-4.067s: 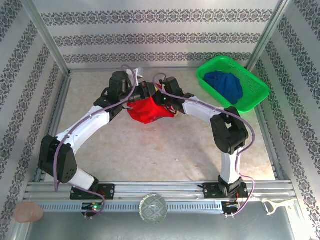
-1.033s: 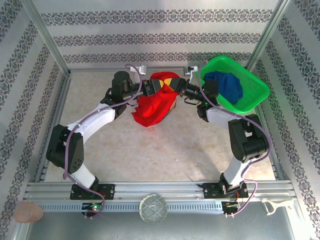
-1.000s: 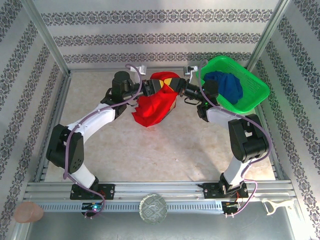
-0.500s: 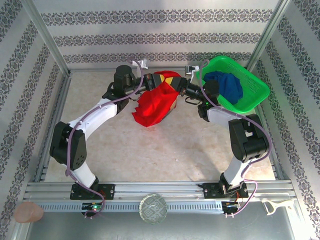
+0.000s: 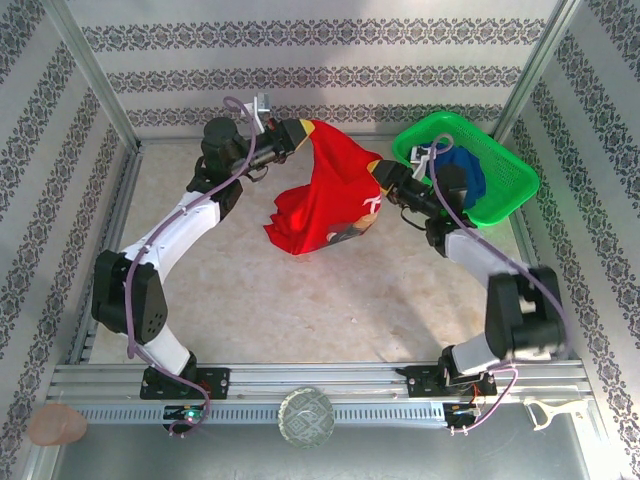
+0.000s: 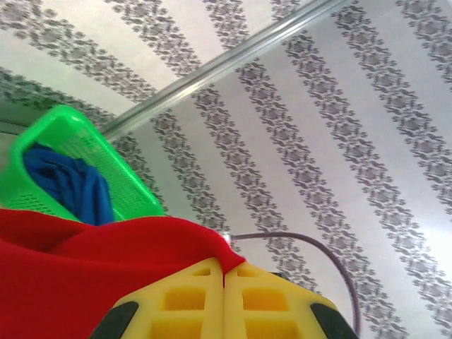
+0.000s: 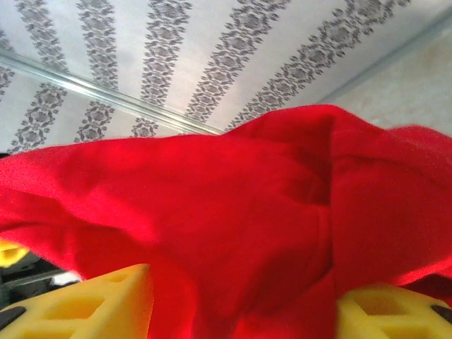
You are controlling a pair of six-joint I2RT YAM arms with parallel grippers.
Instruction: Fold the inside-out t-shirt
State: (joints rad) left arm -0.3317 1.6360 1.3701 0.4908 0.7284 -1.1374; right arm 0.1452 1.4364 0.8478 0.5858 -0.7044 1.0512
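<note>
Step in hand: opening the inside-out t-shirt [image 5: 325, 200] out in the air, pre-fold. It's not flat. It hangs as a bunched sheet just left of the green basket [image 5: 505, 165], low end down by the worktop [image 5: 300, 320]; can't tell if it touches.

My left claw [image 5: 298, 132] is clamped tight on the shirt's top corner, held high, well left of the basket. My right claw [image 5: 381, 178] is at the basket's left corner with jaws parted. Cloth lies between its fingers [image 7: 106, 304] but isn't pinched.

Next, as I judge it: the right claw needs a real bite on an edge opposite the left one. Then pull the two apart and lay the shirt flat on the worktop left of the basket. The risk is closing on a doubled-up bunch instead of a single edge.

Views:
- **Top:** gives the whole drape, both arms, and a patch of print near the shirt's low end.
- **Left wrist:** shows my yellow pads [image 6: 183, 304] pressed together with red cloth nipped in the seam, and the dark blue garment [image 6: 67, 185] in the basket beyond.
- **Right wrist:** shows the gap between the fingers, which the top view can't resolve.
</note>
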